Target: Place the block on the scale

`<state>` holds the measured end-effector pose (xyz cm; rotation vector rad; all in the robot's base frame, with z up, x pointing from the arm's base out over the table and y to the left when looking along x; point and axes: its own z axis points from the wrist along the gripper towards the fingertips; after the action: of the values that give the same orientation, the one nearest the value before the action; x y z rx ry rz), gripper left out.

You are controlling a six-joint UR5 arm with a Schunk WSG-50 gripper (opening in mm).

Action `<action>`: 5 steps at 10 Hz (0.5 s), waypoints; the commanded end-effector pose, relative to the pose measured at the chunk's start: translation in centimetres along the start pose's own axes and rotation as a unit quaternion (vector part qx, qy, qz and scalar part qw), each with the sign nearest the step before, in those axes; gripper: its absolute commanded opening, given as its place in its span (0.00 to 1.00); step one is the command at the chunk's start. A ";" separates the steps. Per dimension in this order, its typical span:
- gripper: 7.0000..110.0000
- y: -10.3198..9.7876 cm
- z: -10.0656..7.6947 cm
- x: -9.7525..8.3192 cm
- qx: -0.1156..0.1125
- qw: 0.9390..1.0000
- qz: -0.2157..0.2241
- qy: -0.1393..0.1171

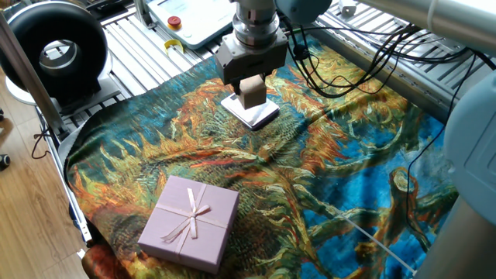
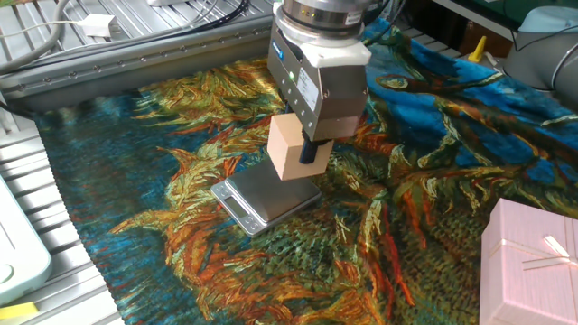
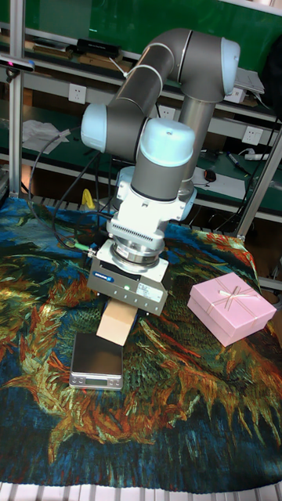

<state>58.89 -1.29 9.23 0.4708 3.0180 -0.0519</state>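
One fixed view: As the block (image 1: pixel 251 91) is seen here, it is clamped between the fingers of the gripper (image 1: pixel 249 79) and is held just above the scale (image 1: pixel 251 111).
Scale: it is laid flat on the patterned cloth (image 1: pixel 325 170), toward 12 o'clock in the picture, with its glossy top partly covered from sight by the block.
Pink gift box (image 1: pixel 190 222): it is set well apart from the scale, at about 7 o'clock from it, ribbon side up.

The other fixed view: The block (image 2: pixel 291 149) is gripped by the gripper (image 2: pixel 305 149) at its upper part, one dark finger (image 2: pixel 311 150) being seen against its right face.
Gap: whether the block touches the scale (image 2: pixel 265 200) cannot be told; its lower edge is seen over the scale's far part.
Pink gift box (image 2: pixel 533 268): it is found at 4 o'clock from the scale, cut off by the picture's edge.

Tall fixed view: The block (image 3: pixel 118 322) is held tilted under the gripper (image 3: pixel 123 313), at 12 o'clock from the scale (image 3: pixel 97 359).
Pink gift box (image 3: pixel 231 307): it is placed at 2 o'clock from the scale, well apart, on the cloth (image 3: pixel 180 407).
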 end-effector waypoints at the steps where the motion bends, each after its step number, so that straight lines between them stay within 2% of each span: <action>1: 0.00 0.4 -0.1 -0.5 -0.011 0.998 0.053 -0.009; 3: 0.00 1.8 -0.2 -0.7 -0.039 0.996 0.083 -0.010; 5: 0.00 1.9 -0.2 -1.3 -0.042 0.995 0.091 -0.021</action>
<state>59.94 -0.38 9.31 0.6529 2.9476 0.0242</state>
